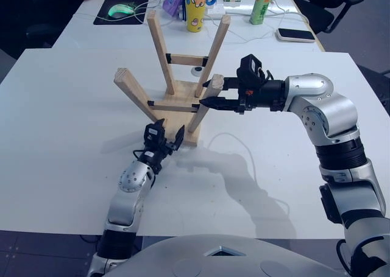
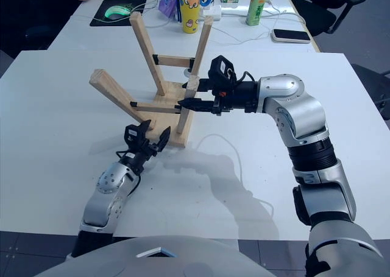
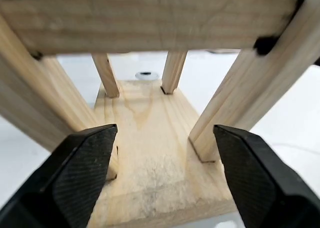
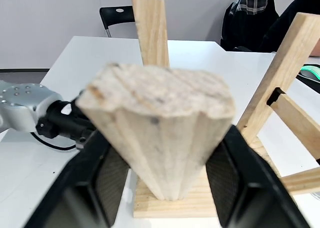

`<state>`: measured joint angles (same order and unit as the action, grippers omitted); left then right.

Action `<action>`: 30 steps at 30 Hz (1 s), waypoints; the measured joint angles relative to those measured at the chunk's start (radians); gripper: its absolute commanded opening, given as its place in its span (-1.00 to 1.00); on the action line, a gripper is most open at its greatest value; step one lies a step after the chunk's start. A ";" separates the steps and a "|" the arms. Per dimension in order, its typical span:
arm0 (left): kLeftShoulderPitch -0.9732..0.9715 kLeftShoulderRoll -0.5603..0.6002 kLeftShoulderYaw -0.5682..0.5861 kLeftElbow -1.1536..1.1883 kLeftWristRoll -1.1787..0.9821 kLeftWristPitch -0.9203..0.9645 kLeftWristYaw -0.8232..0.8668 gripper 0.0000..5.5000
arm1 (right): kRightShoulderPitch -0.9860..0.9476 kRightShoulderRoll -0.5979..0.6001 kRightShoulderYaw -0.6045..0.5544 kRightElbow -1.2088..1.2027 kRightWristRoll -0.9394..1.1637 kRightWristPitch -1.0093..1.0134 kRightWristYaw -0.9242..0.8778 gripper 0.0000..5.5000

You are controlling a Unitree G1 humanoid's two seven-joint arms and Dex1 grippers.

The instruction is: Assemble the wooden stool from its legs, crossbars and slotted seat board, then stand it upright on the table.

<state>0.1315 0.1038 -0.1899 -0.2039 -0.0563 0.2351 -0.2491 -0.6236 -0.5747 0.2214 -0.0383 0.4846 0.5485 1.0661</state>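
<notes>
The wooden stool [image 1: 177, 100] rests upside down mid-table, its seat board [image 1: 184, 121] flat on the white surface and its legs splayed upward. Black-ended crossbars [image 1: 187, 59] join the legs. My right gripper [image 1: 208, 101] comes in from the right and is shut on the near-right leg [image 4: 160, 118] just below its free end, one finger on each side. My left gripper [image 1: 165, 137] sits low at the board's near edge, open, with its fingers [image 3: 82, 163] spread wide in front of the seat board [image 3: 150, 138] and touching nothing.
A small round metal part [image 1: 197, 71] lies on the table behind the stool. On the far desk stand a yellow cup [image 1: 196, 9], a green carton [image 1: 261, 6], a phone [image 1: 295, 35] and a mouse [image 1: 122, 10]. Bare table spreads left and right.
</notes>
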 measured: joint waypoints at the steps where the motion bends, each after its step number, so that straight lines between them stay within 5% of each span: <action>1: -0.001 0.012 -0.023 0.029 0.020 0.027 -0.001 0.30 | -0.001 0.001 0.000 0.001 0.000 0.000 0.000 -0.25; 8: -0.038 0.000 -0.047 0.062 0.061 0.073 0.032 0.21 | -0.007 0.003 0.006 0.012 0.000 0.000 0.000 -0.25; 15: -0.056 -0.003 -0.054 0.055 0.056 0.113 0.027 -0.13 | 0.107 0.003 0.084 0.093 -0.045 0.100 0.003 0.18; 24: -0.058 -0.009 -0.042 0.050 0.048 0.131 0.032 -0.59 | 0.126 -0.019 0.048 0.104 -0.097 0.031 0.004 0.74; 30: -0.059 -0.001 -0.008 0.054 0.039 0.131 0.032 -0.94 | 0.209 -0.112 -0.188 0.163 -0.034 -0.026 0.007 0.56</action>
<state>0.0729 0.1032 -0.1975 -0.1501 -0.0169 0.3660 -0.2169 -0.4143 -0.6869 0.0332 0.1243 0.4505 0.5230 1.0727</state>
